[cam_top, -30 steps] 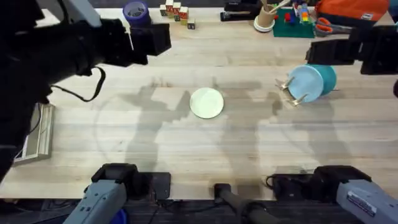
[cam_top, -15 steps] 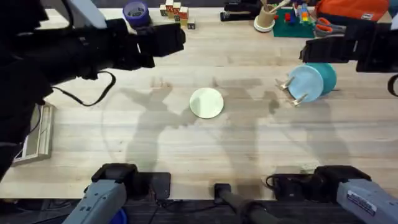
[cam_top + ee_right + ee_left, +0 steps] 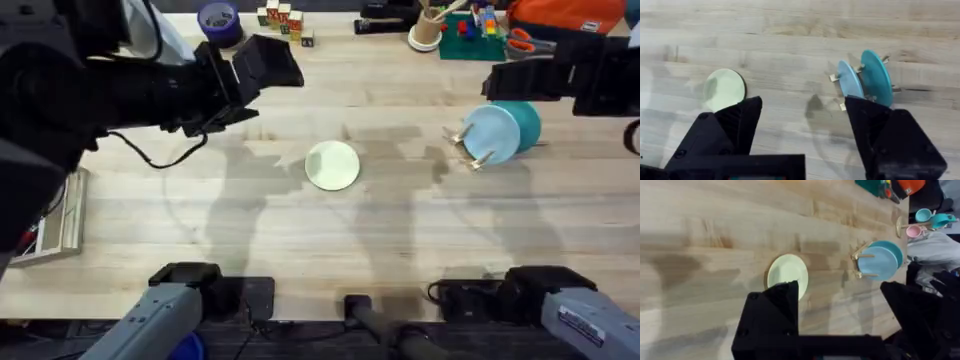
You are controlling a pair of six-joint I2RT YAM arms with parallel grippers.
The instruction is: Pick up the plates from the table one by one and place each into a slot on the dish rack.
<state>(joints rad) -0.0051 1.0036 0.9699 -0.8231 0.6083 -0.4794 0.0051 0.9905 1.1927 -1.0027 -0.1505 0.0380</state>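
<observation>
Desk: light plank top, bare around the middle. Left arm hung large and dark above the desk, well to the left of the dish rack; its gripper stood wide open with nothing between the fingers. Right gripper likewise spread wide and empty, above the desk on the near side of the dish rack.

Dish rack sat at the right of the desk, pegs showing beside the plates. It held two plates on edge in neighbouring slots: a light blue plate and a teal plate just behind it.

Cream-yellow plate lay flat on the desk, well to the left of the dish rack, apart from both grippers, nothing lying on it.

Clutter beyond the dish rack along the far edge: scissors, a cup of pens, a roll of purple tape.
</observation>
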